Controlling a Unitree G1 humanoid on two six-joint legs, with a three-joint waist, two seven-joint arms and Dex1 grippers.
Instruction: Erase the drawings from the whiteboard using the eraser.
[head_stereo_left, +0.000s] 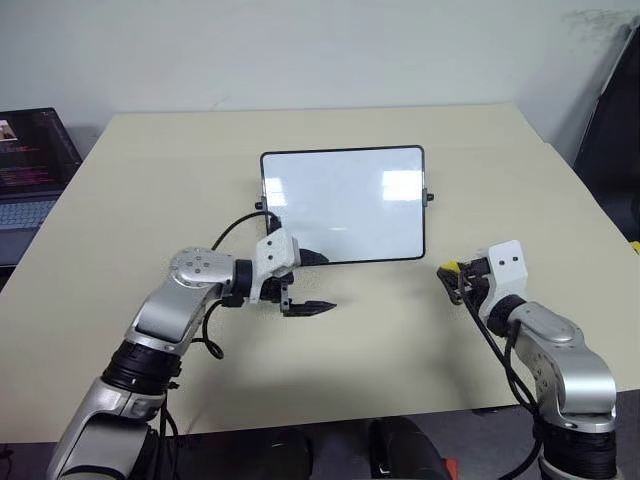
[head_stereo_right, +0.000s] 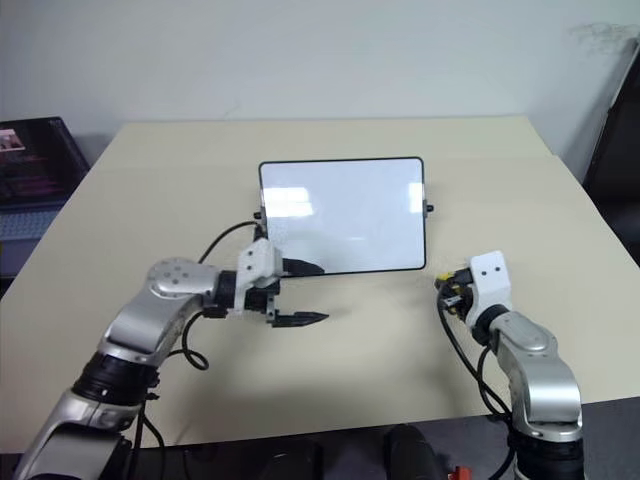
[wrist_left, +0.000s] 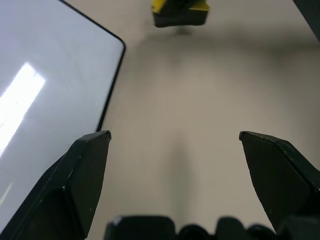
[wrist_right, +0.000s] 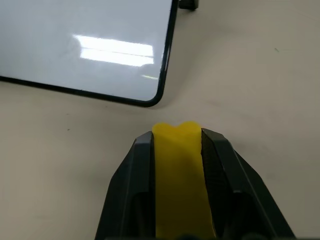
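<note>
A rectangular white glossy whiteboard (head_stereo_left: 343, 204) with a thin black frame stands in the middle of a pale beige table (head_stereo_left: 150, 190); its surface shows only ceiling-light reflections, and no marker marks can be made out on it. The right gripper (wrist_right: 176, 137) is clamped on the small oblong yellow eraser (wrist_right: 178, 175), which is squeezed between its two black fingers (the yellow end bulges a little past the tips). That gripper hangs over bare tabletop just off the board's near right corner, apart from the frame. The left gripper (head_stereo_left: 310, 283) has its fingers spread wide with nothing between them, pointing toward the right gripper at the board's near left corner. A dark laptop (head_stereo_left: 30, 165) sits at the table's far left edge.
</note>
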